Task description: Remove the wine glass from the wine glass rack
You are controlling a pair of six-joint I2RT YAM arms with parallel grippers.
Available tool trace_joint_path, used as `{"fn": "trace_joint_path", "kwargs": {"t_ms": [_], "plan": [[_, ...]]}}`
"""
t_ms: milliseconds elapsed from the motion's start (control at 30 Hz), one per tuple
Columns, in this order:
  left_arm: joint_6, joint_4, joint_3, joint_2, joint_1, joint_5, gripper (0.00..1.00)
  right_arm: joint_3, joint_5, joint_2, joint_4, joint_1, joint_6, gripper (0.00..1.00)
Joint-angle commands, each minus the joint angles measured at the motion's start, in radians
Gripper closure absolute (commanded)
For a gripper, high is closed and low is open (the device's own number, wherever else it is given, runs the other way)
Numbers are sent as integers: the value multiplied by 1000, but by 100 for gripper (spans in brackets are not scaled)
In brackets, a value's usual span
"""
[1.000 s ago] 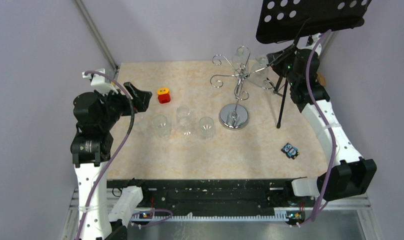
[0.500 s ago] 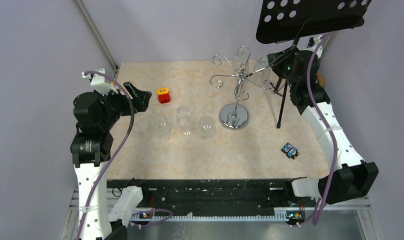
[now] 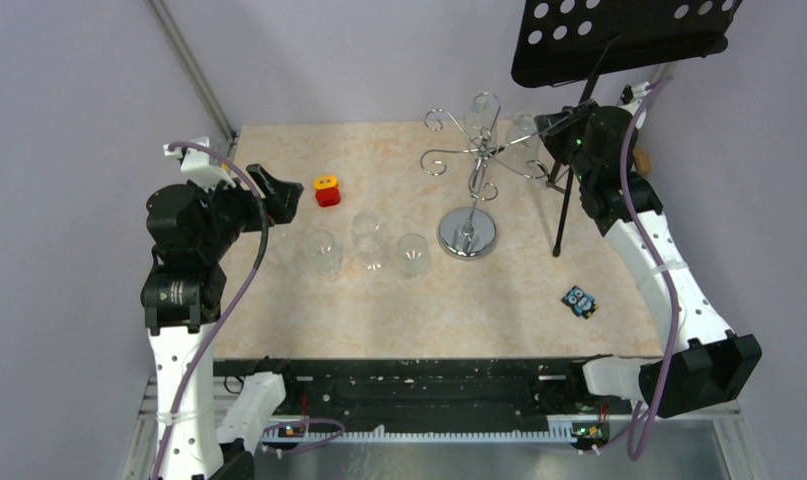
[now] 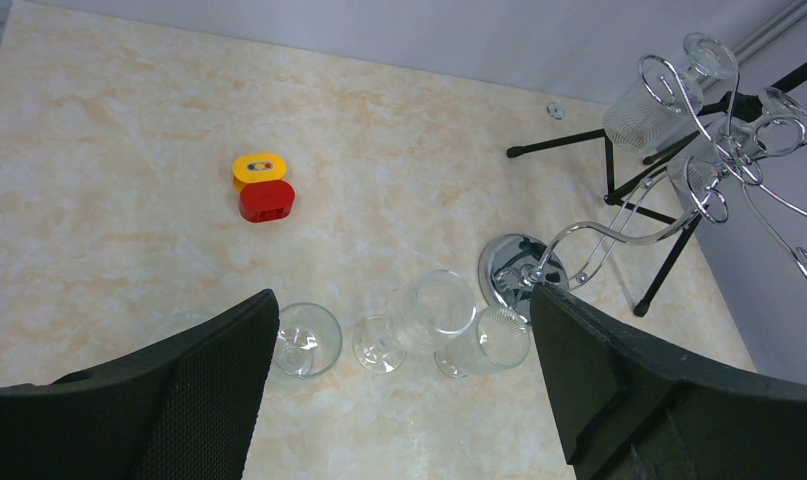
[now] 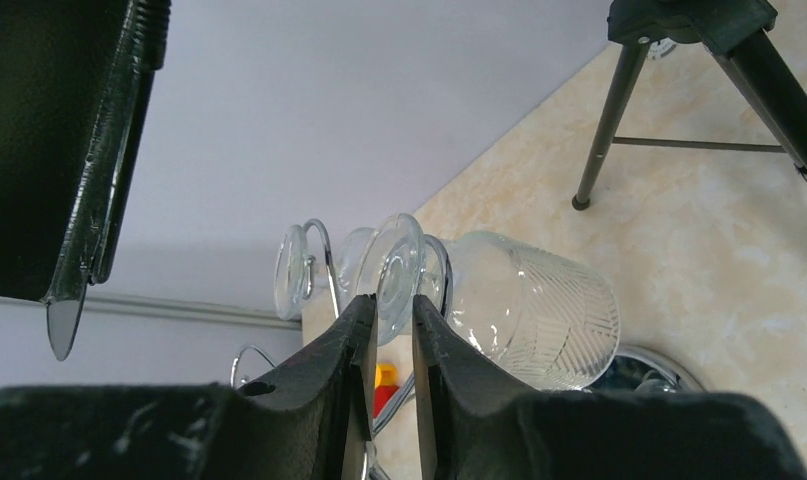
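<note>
On the overhead camera my right arm stretches from its base at the near right corner up along the table's right edge, wrist turned in to the left. The right pincer (image 3: 545, 127) is level with the rack's top arms. The clear ribbed wine glass (image 3: 522, 130) hangs upside down right at its tips, on the shiny chrome wire wine glass rack (image 3: 468, 236), whose round disc base lies left of the pincer and nearer me. A second hanging clear glass (image 3: 484, 110) is further left. Room is tight: the black tripod music stand (image 3: 619, 35) holds its perforated desk over the pincer, its pole just beside the wrist, and the lilac wall (image 3: 379, 60) is close behind. Bare marbled beige tabletop (image 3: 399, 320) lies open nearer me. My left arm sits folded at the left edge. A red and yellow block (image 3: 326, 190) lies just right of the left pincer (image 3: 284, 193)

On the left wrist camera the black pads (image 4: 209, 380) stand fully apart, nothing between them. Three clear standing glasses (image 4: 309, 340) are just ahead of the tips, the rack beyond the right pad

On the right wrist camera the jaws are drawn in to a narrow slot. The glass's round foot sits at the slot's mouth inside a chrome loop, bowl out to the right of the tips. I cannot tell whether the pads press it
</note>
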Motion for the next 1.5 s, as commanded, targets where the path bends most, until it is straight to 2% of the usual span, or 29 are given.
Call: {"fn": "trace_joint_path", "kwargs": {"t_ms": [0,200,433,600,1100,1300,1467], "plan": [[12,24,-4,-15,3,-7,1,-9,18,-47,-8,12,74,78],[12,26,-12,-19,3,-10,1,-27,-1,-51,4,12,129,69],[15,27,-19,-24,3,-17,1,-57,3,-46,19,13,201,69],[18,28,-24,-27,3,-19,1,-56,16,-32,17,14,219,74],[24,26,-28,-37,3,-33,1,36,42,49,-43,13,269,70],[26,24,-27,-38,3,-37,1,18,54,52,3,14,292,70],[26,22,-29,-40,3,-40,1,-41,62,18,108,13,297,71]]}}
